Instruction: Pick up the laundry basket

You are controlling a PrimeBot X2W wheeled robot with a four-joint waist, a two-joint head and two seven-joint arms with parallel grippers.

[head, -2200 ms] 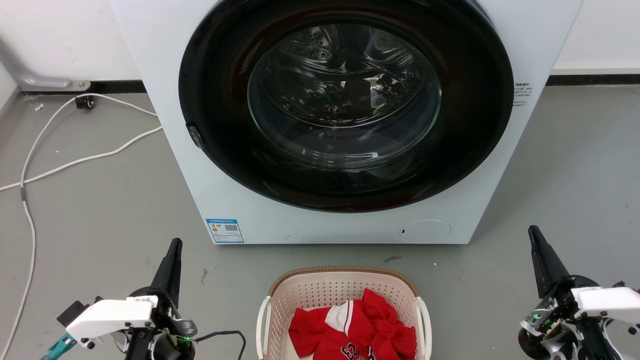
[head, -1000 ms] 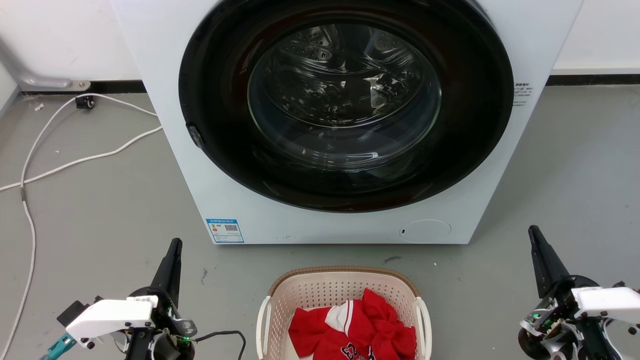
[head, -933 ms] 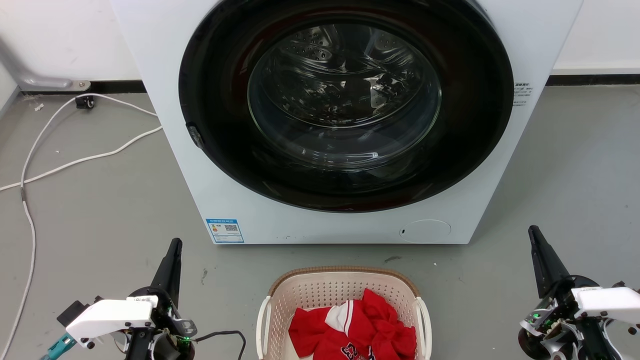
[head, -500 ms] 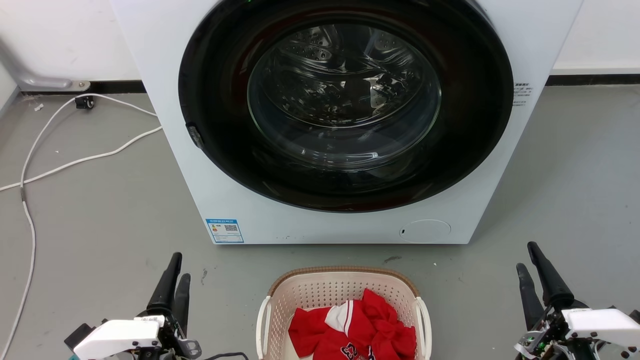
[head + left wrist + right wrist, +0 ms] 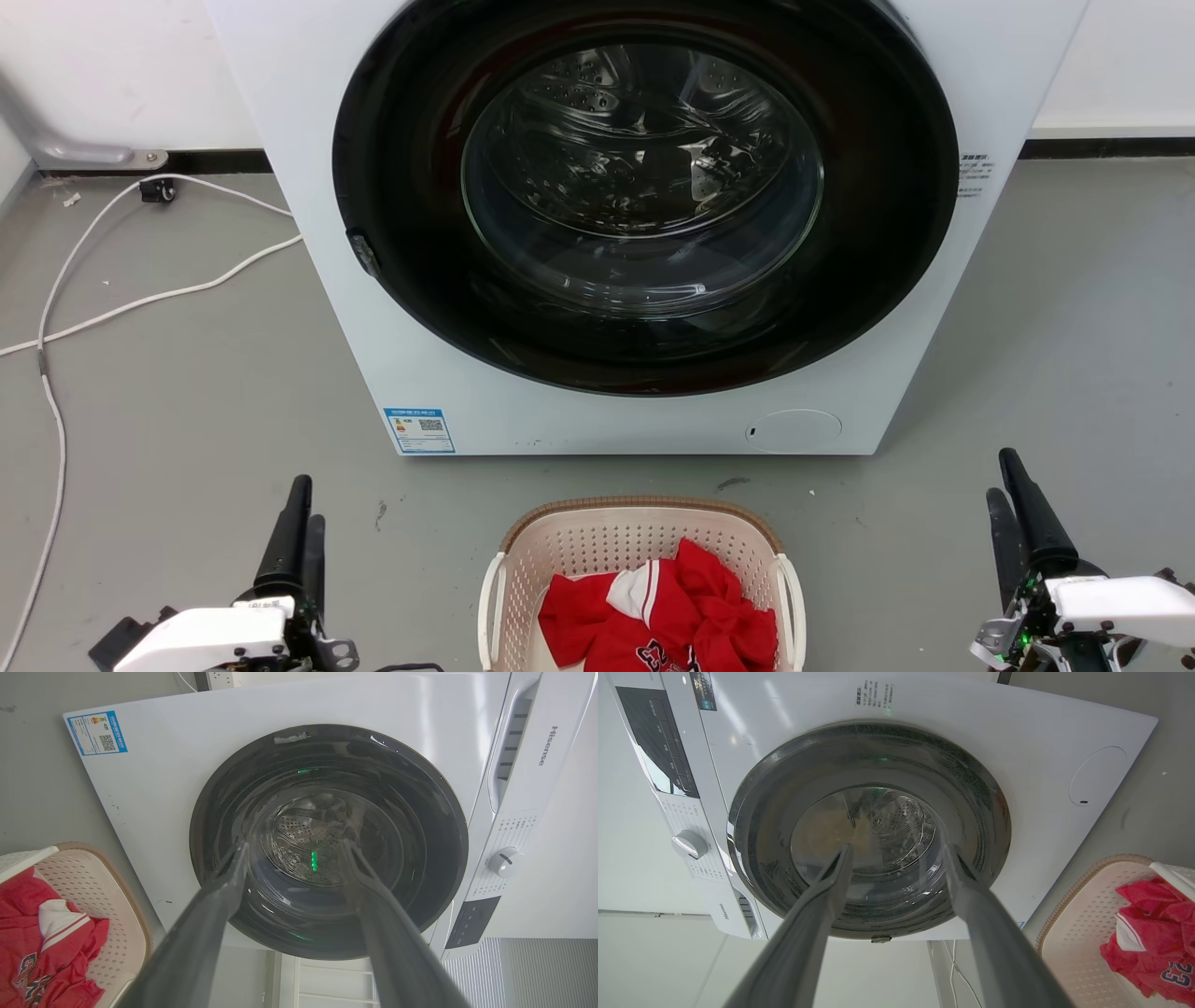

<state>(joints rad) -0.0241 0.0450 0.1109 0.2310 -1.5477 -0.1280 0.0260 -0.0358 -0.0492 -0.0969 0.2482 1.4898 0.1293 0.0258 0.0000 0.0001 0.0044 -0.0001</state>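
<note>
Okay, so we've got the laundry basket (image 5: 597, 543) sitting on the grey floor just in front of the washer (image 5: 373, 280), dead centre between our two arms, with a red jersey (image 5: 672, 616) heaped inside. The near part of it runs off the bottom of the head view, so we can't see the handles' full length.

The left gripper (image 5: 308, 504) and the right gripper (image 5: 1000, 474) both have their fingers spread with nothing between them. Each sits well out to its own side of the basket, pointing at the washer door rather than at the handles.

What worries us from here:

- The white handles, like the left handle (image 5: 487, 607), look thin and smooth. A shallow pinch could slide off once the weight comes on.
- If one arm gets hold sooner or rises faster, the basket tilts and the jersey probably slides out.
- Coming in from the side, a fingertip could snag in the perforated wall instead of landing on a handle.
- The basket is near the washer front, so any forward swing during the lift could knock into it.
</note>
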